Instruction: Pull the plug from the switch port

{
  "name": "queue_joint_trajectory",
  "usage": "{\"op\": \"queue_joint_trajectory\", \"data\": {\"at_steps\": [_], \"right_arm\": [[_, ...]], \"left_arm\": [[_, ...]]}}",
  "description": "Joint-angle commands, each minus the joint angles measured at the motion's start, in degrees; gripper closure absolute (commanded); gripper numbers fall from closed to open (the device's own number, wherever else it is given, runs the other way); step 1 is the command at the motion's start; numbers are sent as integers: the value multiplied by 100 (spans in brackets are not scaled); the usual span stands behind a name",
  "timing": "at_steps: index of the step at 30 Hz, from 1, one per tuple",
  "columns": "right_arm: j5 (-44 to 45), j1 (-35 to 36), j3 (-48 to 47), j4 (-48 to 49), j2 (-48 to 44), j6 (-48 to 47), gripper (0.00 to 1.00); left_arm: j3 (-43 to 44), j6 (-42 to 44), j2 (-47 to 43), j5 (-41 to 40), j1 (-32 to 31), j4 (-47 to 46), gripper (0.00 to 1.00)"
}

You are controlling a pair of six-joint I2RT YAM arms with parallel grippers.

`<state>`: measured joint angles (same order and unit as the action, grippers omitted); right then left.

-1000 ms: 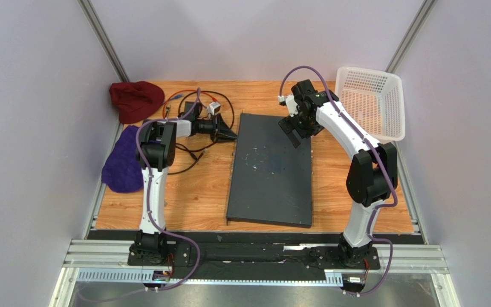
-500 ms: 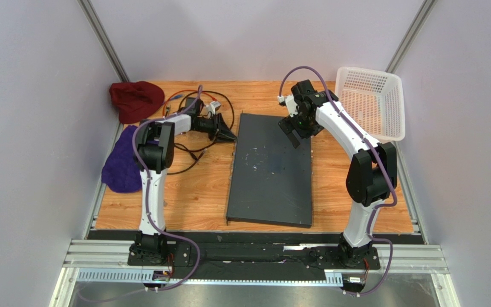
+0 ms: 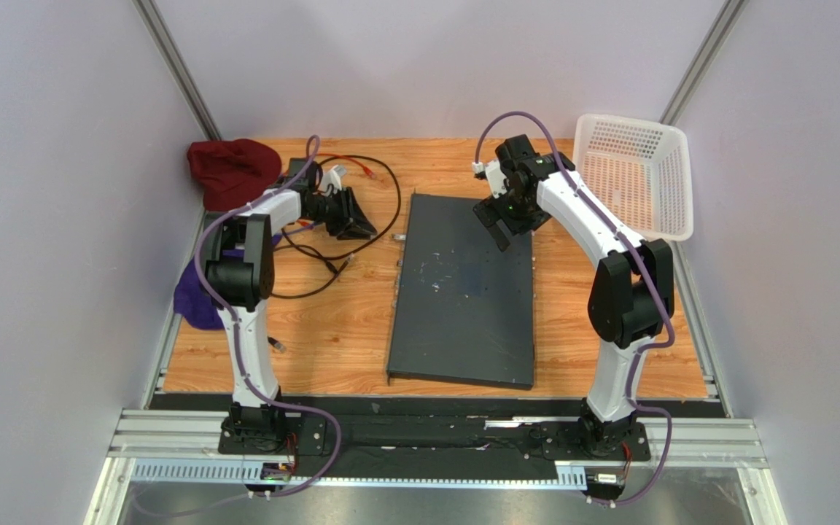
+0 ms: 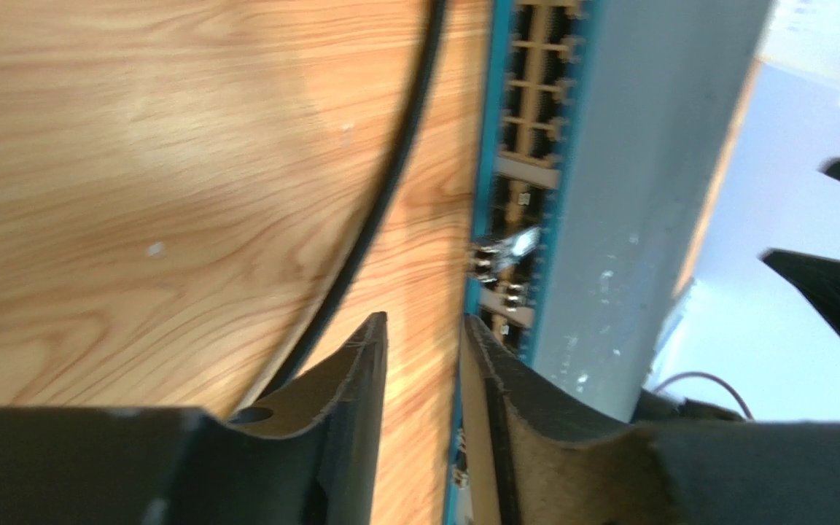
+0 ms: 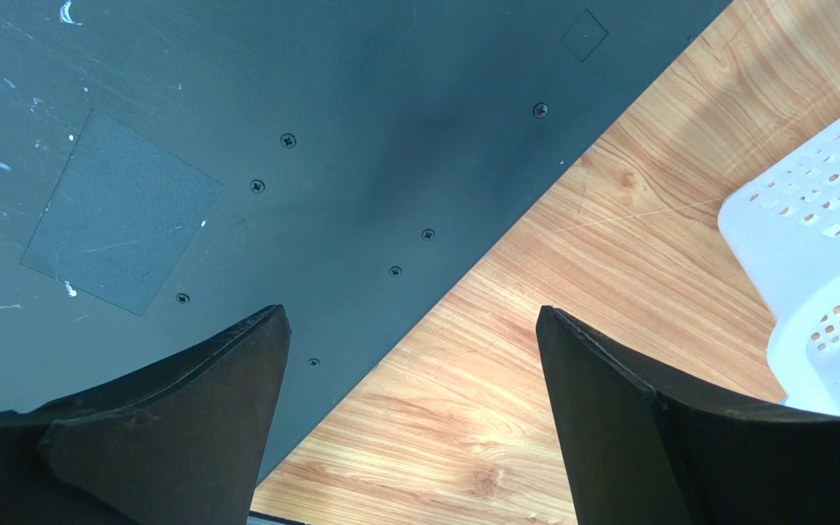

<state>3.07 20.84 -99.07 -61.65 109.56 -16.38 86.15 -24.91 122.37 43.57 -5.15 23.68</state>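
The switch (image 3: 464,293) is a flat dark grey slab lying mid-table. Its port face (image 4: 518,131) shows in the left wrist view, teal-edged, with a small clear plug (image 4: 512,252) at one port. In the top view the plug is a tiny pale stub (image 3: 397,236) at the switch's left edge. My left gripper (image 3: 370,231) hangs a short way left of that edge. Its jaws (image 4: 422,323) stand narrowly apart with only wood between them. My right gripper (image 3: 498,230) is wide open over the switch's far right corner (image 5: 413,328).
A black cable (image 4: 392,186) runs over the wood beside the port face, and a tangle of black cables (image 3: 326,257) lies left of the switch. A maroon cloth (image 3: 231,170) and a purple cloth (image 3: 200,295) sit at the left. A white mesh basket (image 3: 638,175) stands far right.
My left gripper has drawn back to the left, away from the switch's left edge. The right arm has hardly moved.
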Motion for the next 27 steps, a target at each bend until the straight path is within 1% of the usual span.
{"op": "queue_joint_trajectory", "data": {"at_steps": [1,2,3,5,7,13,18,21,22,24,25,27], "right_arm": [[-78,25,-332,127,74,-76,12],[-79,25,-350,135,74,-84,12],[-52,25,-359,144,74,-84,12],[-52,25,-341,144,66,-102,12],[-43,25,-289,144,39,-111,12],[-26,25,-157,144,-66,-146,12],[-8,34,-148,153,-66,-146,12],[-8,25,-157,153,-66,-155,12],[-8,25,-157,153,-66,-163,12],[-8,25,-148,153,-66,-155,12],[-8,25,-157,153,-75,-163,12],[-8,25,-166,153,-57,-164,12]], "left_arm": [[-28,-225,85,897,-65,-750,58],[-2,-312,138,977,-65,-795,55],[7,-365,199,1213,-65,-891,54],[95,-558,419,1425,-65,-1023,52],[217,-629,629,1496,-92,-1024,52],[429,-656,894,1575,-223,-997,51],[508,-945,1078,1750,-303,-1339,52],[517,-1095,1193,1847,-303,-1445,56],[517,-1121,1228,1874,-303,-1463,61],[508,-1165,1237,1935,-303,-1542,65],[499,-1192,1246,1971,-303,-1568,72],[473,-1210,1237,2058,-294,-1638,77]]}}
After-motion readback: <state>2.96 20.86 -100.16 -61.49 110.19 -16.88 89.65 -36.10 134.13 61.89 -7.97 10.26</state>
